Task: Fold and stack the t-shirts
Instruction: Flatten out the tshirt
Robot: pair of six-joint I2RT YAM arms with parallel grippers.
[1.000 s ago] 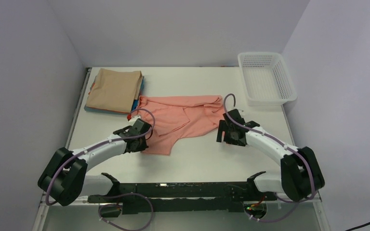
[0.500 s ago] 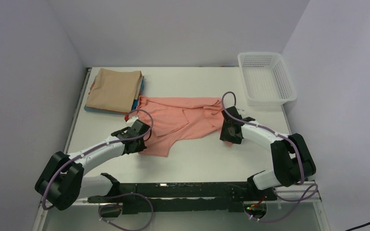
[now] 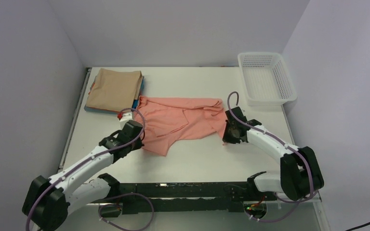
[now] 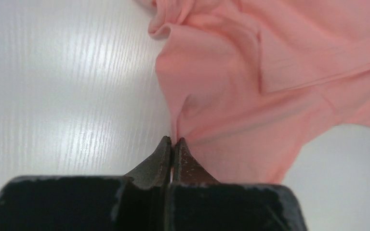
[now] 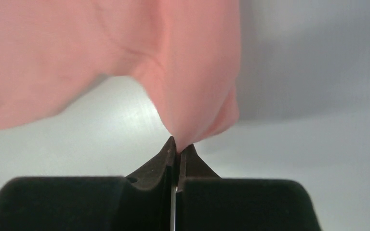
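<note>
The left fingers (image 4: 159, 163) and right fingers (image 5: 164, 163) each pinch an edge of the pink shirt (image 3: 173, 120) — rumpled on the counter (image 3: 197, 159).

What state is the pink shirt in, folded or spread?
Spread out and rumpled: the pink shirt lies loose across the table, one flap turned over.

T-shirt (image 3: 173, 120) between stack (image 3: 114, 89) and basket (image 3: 270, 101)

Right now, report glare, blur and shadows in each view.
Top external: even light, sharp, no glare. Left wrist: streaky glare on the table, shirt slightly soft. Right wrist: shirt out of focus close to the lens, its grey shadow on the table at right.
</note>
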